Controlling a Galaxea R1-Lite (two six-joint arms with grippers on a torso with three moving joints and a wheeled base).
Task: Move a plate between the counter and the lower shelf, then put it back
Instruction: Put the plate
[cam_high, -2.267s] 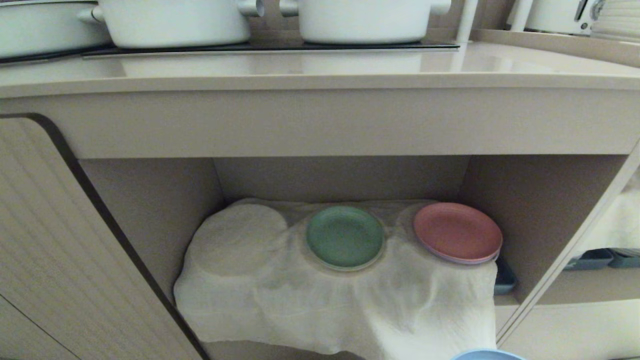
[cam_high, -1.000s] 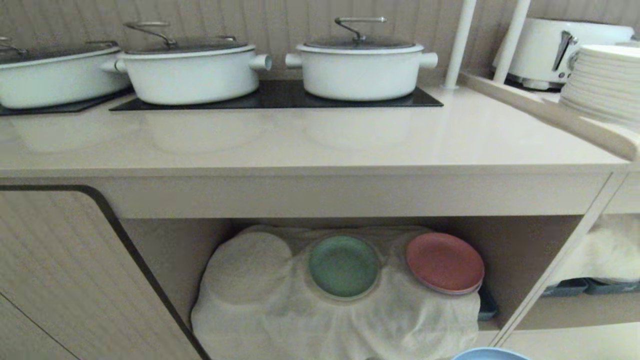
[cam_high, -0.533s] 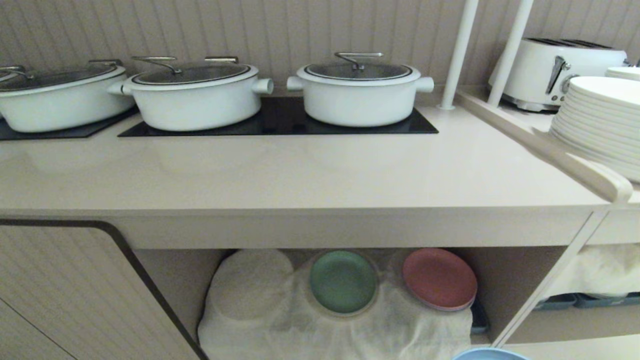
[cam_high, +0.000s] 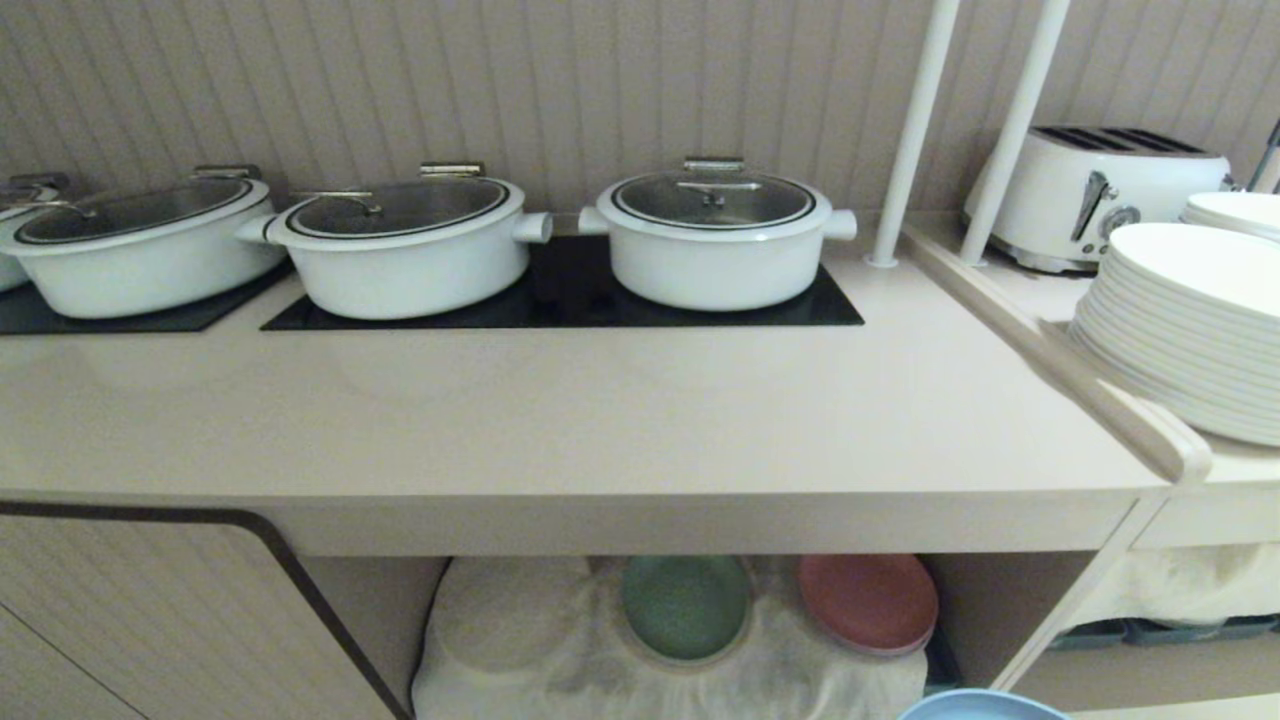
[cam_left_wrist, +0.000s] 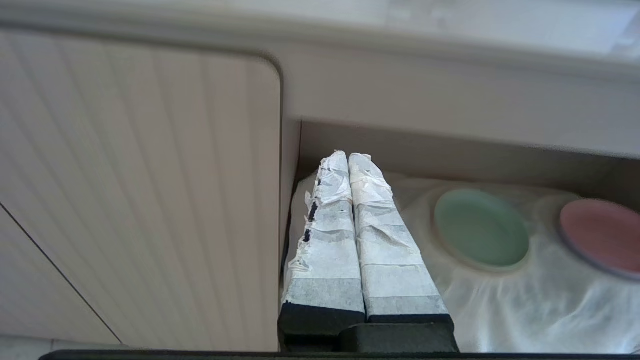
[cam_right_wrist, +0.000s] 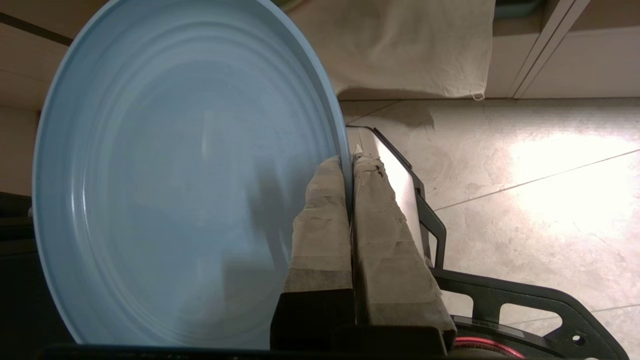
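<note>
Plate (cam_right_wrist: 165, 180): low in front of the shelf, rim pinched by the right gripper (cam_right_wrist: 350, 160).
Left gripper (cam_left_wrist: 350, 157): closed, empty, parked.
Next: lift clear of the counter (cam_high: 600, 420) edge, keep level, set down before the pots (cam_high: 715, 240).

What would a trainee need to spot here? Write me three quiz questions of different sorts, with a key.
1. True or false: the right gripper is shut on the rim of the light-blue plate.
2. Which plates lie on the white cloth in the lower shelf? A) green and pink B) blue and white C) none
3. Fill in: the counter carries four white lidded ____ on its black hob panels.

Key: 1 true; 2 A, the green plate and pink plate; 3 pots.
</note>
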